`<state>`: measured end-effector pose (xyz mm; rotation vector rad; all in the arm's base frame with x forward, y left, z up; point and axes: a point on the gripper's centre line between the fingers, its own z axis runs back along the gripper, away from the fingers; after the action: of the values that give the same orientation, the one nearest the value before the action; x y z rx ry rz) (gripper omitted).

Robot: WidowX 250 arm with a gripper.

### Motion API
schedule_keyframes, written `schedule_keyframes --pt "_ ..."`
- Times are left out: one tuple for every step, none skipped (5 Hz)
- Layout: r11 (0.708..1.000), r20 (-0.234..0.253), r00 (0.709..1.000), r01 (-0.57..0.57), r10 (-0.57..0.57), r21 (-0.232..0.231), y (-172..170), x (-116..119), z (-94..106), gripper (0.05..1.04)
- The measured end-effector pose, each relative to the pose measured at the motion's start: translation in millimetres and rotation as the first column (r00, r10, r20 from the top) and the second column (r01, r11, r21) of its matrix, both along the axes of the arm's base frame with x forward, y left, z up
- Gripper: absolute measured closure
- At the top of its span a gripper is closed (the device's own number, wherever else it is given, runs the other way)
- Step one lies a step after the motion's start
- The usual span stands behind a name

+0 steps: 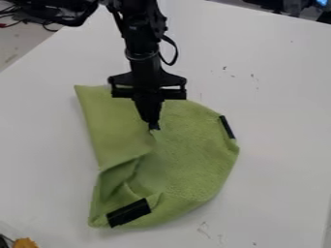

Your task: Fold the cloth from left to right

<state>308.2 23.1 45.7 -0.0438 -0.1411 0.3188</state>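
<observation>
Camera view: showing a black two-finger claw point(154, 127) hanging over the middle of a soft light-green fabric cloth point(194, 160), tips together and closed at a crease. Cannot tell whether any fabric is pinched between them. Behind the claw, hiding part of the cloth's far edge, a black jointed robot arm point(143, 48), cut off at the top.

Cloth lying on a smooth white table point(278, 145), between the slanting upper-left edge and the lower-right edge, nearer the upper-left one. Smooth on the left, rougher to the right; bunched into overlapping folds at lower left, with the layering inside hard to make out. On it, a black rectangular patch point(129, 212) near the lower-left corner and a narrow black strip point(227, 127) along the right side.

At lower left, an orange object point(26, 243), cut off and too partial to identify. Near the arm, dark thin cables point(48, 28) at upper left.
</observation>
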Motion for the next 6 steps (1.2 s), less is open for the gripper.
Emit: schedule_keyframes --pt "0.998 -0.001 0.998 0.057 -0.057 -0.035 -9.8 10.6 -8.4 1.017" --pt "0.994 0.018 0.997 0.082 -0.081 -0.077 -17.5 20.5 -14.2 1.017" --pt "0.99 0.039 0.996 0.08 -0.076 -0.115 -23.1 24.6 -18.0 0.991" --pt "0.991 0.038 0.998 0.062 -0.058 -0.114 -21.2 23.1 -20.2 0.823" --pt "0.993 0.028 0.997 0.073 -0.07 -0.091 -17.9 20.9 -21.8 0.546" --pt "0.995 0.01 0.995 0.101 -0.1 -0.029 -13.0 16.3 -14.0 0.246"
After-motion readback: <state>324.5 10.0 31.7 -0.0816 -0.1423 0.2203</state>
